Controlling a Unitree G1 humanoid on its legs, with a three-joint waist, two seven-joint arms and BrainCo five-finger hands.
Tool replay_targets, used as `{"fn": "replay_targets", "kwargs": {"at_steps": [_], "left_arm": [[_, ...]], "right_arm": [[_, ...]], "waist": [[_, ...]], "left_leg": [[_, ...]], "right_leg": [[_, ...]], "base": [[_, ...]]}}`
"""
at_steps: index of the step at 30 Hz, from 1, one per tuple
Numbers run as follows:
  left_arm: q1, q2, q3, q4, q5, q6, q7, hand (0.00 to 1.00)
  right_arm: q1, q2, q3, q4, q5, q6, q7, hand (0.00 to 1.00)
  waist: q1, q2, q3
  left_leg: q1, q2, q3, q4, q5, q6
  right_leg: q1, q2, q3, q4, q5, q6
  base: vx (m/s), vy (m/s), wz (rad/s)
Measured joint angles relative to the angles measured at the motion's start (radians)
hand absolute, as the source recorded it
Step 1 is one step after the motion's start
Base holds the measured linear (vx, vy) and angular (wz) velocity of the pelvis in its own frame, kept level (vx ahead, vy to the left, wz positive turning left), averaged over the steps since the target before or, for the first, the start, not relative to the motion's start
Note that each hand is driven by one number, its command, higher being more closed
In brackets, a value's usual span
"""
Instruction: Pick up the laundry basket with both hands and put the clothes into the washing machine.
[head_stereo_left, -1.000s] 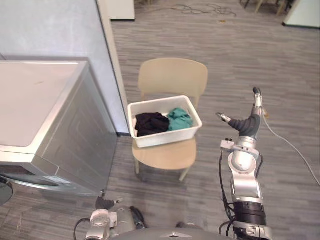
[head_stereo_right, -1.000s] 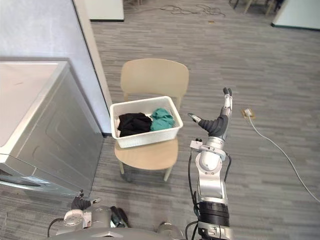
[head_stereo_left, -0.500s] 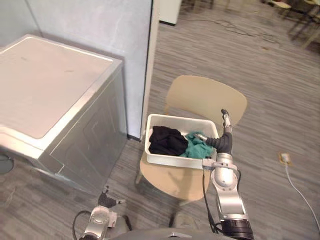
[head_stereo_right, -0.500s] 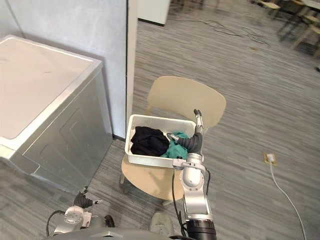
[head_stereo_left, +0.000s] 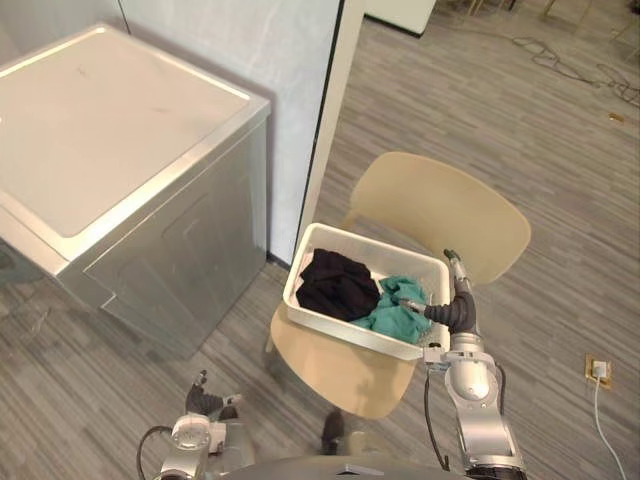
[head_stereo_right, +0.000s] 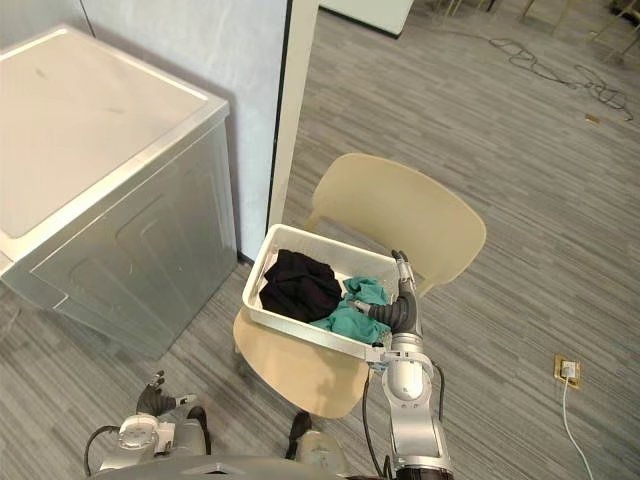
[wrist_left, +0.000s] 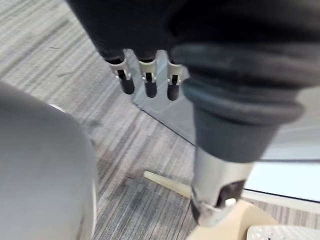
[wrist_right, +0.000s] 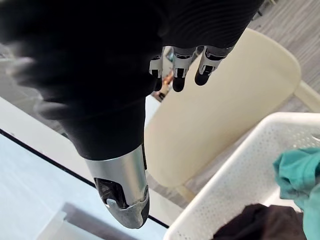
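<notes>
Laundry basket (head_stereo_left: 338, 334) on chair (head_stereo_left: 440, 205): black garment (head_stereo_left: 335, 283), teal garment (head_stereo_left: 395, 312) inside. Right hand (head_stereo_left: 455, 305) just beside basket, uncurled, empty. Left hand (head_stereo_left: 205, 398) well apart, uncurled.

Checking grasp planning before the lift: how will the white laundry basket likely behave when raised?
The white basket probably stays rigid: its perforated walls look like moulded plastic. Likely light, holding just a black garment and a teal garment. They lie loose, so could slide if it tilts.
</notes>
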Motion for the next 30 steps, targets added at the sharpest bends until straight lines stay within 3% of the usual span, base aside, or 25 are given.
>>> {"fn": "replay_targets", "kwargs": {"at_steps": [7, 12, 16, 24, 30], "left_arm": [[-0.050, 0.004, 0.033, -0.043, -0.024, -0.010, -0.001, 0.00], [-0.093, 0.003, 0.027, -0.052, -0.039, -0.008, -0.001, 0.00], [-0.109, -0.002, -0.018, -0.101, -0.059, -0.004, -0.006, 0.00], [-0.142, -0.042, -0.047, -0.129, -0.243, -0.001, -0.035, 0.00], [-0.172, -0.052, -0.048, -0.129, -0.242, 0.003, -0.037, 0.00]], "right_arm": [[-0.243, -0.064, 0.026, 0.126, -0.001, 0.011, 0.013, 0.00], [-0.400, -0.077, 0.042, 0.231, 0.000, 0.071, 0.013, 0.00], [-0.512, -0.112, 0.041, 0.318, 0.002, 0.092, 0.014, 0.00], [-0.575, -0.123, 0.079, 0.387, 0.000, 0.160, 0.059, 0.00], [-0.581, -0.105, 0.108, 0.396, -0.001, 0.164, 0.100, 0.00]], "waist": [[0.020, 0.008, 0.119], [0.037, 0.015, 0.173], [0.039, 0.023, 0.220], [0.055, 0.030, 0.236], [0.055, 0.030, 0.265]], "left_leg": [[-0.097, -0.021, -0.018, -0.005, 0.044, 0.013], [-0.126, -0.034, -0.016, -0.018, 0.063, 0.020], [-0.153, -0.045, -0.016, -0.028, 0.080, 0.027], [-0.161, -0.064, -0.014, -0.113, 0.139, 0.036], [-0.162, -0.067, -0.014, -0.144, 0.167, 0.037]], "right_leg": [[-0.098, -0.015, -0.009, 0.015, 0.026, -0.003], [-0.138, -0.028, -0.005, 0.020, 0.037, -0.002], [-0.169, -0.039, -0.004, 0.019, 0.051, -0.001], [-0.194, -0.048, -0.006, -0.028, 0.093, -0.001], [-0.203, -0.048, -0.007, -0.042, 0.111, -0.003]], "base": [[-0.07, 0.026, 0.09], [-0.02, 0.012, -0.01], [-0.03, 0.037, 0.02], [-0.02, 0.019, 0.02], [-0.04, 0.009, 0.01]]}}
